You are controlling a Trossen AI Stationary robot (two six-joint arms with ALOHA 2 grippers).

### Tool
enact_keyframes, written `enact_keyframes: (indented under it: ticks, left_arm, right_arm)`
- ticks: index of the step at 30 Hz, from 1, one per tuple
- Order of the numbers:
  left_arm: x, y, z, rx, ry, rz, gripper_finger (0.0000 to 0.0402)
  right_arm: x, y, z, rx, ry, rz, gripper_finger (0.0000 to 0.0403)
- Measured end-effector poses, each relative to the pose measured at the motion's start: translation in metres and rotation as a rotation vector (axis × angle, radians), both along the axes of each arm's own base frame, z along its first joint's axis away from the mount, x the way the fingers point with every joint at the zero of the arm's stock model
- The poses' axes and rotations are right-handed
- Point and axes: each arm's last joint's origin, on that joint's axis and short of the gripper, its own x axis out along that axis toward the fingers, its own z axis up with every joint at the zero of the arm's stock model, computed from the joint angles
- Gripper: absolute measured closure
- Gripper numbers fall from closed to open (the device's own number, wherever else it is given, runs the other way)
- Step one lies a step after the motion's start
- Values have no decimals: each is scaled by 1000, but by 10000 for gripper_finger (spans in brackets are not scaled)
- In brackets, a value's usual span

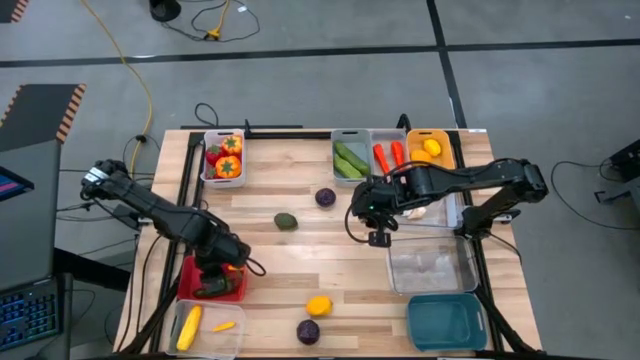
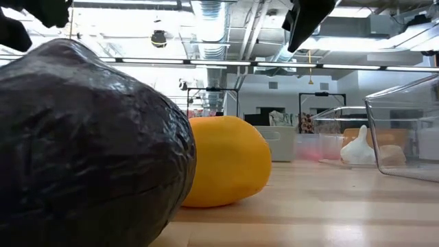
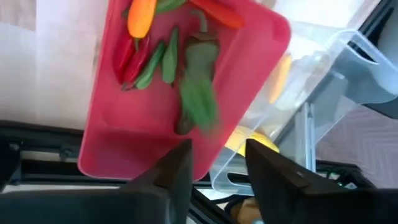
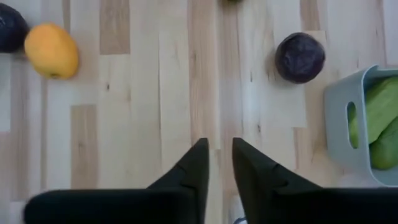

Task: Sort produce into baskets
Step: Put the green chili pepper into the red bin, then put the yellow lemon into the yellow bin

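Note:
My left gripper (image 3: 217, 146) hangs open over the red basket (image 1: 236, 288) at the table's near left; nothing is between its fingers. In that basket lie a dark green pepper (image 3: 198, 93), small green and red chillies (image 3: 144, 62) and an orange piece (image 3: 140, 15). My right gripper (image 4: 219, 144) hovers above bare table at mid-right, its fingers a narrow gap apart and holding nothing. Loose on the wood lie a purple round (image 4: 300, 57), a green fruit (image 1: 287, 221), a lemon (image 1: 318, 306), another purple round (image 1: 308, 331) and white garlic (image 1: 415, 212).
Along the far edge stand a white basket of tomatoes and peppers (image 1: 223, 158), a grey one of cucumbers (image 1: 350, 158), a clear one of carrots (image 1: 389, 155) and an orange-yellow one of lemons (image 1: 431, 148). A clear bin (image 1: 430, 265) and a teal bin (image 1: 445, 320) stand near right, a clear bin with corn (image 1: 190, 327) near left.

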Motion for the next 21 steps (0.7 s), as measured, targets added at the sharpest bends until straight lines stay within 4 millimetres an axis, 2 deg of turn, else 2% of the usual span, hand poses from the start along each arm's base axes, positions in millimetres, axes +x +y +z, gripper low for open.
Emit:
enact_keyframes:
  ticks: [7, 11, 16, 21]
  left_arm:
    - [-1, -2, -1, 47, -4, 11, 192]
    - [-1, -2, -1, 51, 0, 24, 162]
    - [-1, -2, -1, 53, 1, 26, 151]
    - [-1, -1, -1, 75, -11, 28, 151]
  right_arm:
    - [0, 1, 0, 20, 0, -27, 220]
    - [0, 0, 0, 43, -2, -77, 163]
    - [0, -1, 0, 49, -3, -104, 119]
    - [1, -1, 0, 49, -12, -106, 107]
